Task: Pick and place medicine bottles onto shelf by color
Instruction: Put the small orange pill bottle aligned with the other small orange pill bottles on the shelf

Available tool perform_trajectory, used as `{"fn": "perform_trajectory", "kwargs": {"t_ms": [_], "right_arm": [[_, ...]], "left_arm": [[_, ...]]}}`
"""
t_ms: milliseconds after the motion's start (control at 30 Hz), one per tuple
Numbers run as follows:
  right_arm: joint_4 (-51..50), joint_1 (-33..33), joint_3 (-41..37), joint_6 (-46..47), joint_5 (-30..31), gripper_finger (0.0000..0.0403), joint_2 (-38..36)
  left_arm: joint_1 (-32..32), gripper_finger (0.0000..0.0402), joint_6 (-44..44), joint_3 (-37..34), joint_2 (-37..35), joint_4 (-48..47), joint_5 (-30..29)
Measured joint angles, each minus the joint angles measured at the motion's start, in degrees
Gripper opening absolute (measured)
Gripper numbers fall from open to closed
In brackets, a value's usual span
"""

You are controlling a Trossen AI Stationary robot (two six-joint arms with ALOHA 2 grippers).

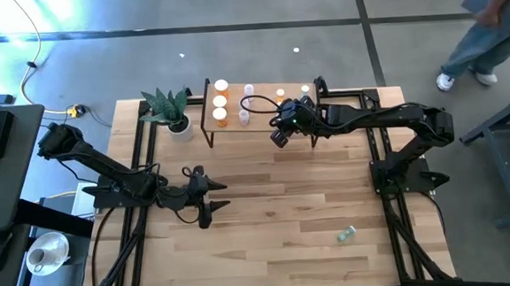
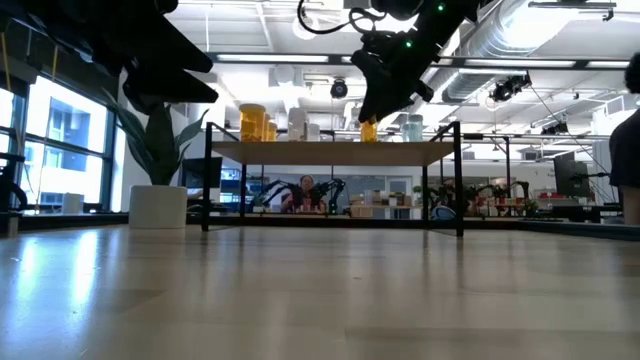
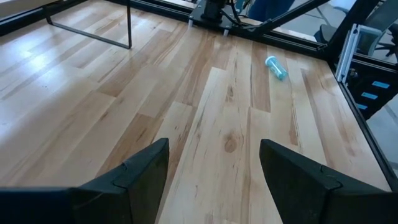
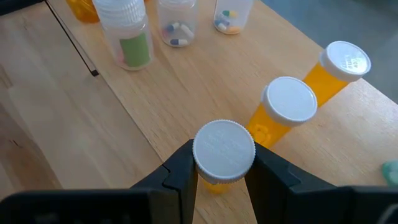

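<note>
Shelf (image 1: 262, 116) under hand-held orange bottle (image 4: 222, 152)

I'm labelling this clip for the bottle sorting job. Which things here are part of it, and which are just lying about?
Part of the job:
- shelf
- orange bottle gripped by the right gripper
- orange bottles and clear bottles on the shelf
- pale green bottle lying on the table

Lying about:
- potted plant
- left gripper, open, idle

No text could be read. The raised lettering on the white cap (image 4: 224, 151) between the right gripper's fingers was illegible.
</note>
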Motion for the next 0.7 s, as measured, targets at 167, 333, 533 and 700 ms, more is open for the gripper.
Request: {"fn": "perform_trajectory", "kwargs": {"t_ms": [167,333,533,700], "right_arm": [[-0.1,0.0,0.0,0.2,0.9,0.0114,0.0],[-0.1,0.0,0.0,0.2,1.0,0.0138,0.0],[-0.1,0.0,0.0,0.2,2.9,0.0159,0.0],[0.0,0.0,0.0,-0.2,3.1,0.0163,0.0]], "left_arm": [[0.0,0.0241,0.0,0.0,0.0,0.0,0.0],[0.0,0.0241,0.0,0.0,0.0,0.0,0.0],[0.0,0.0241,0.0,0.0,0.0,-0.1,0.0],[0.0,0.0241,0.0,0.0,0.0,-0.1,0.0]]}}
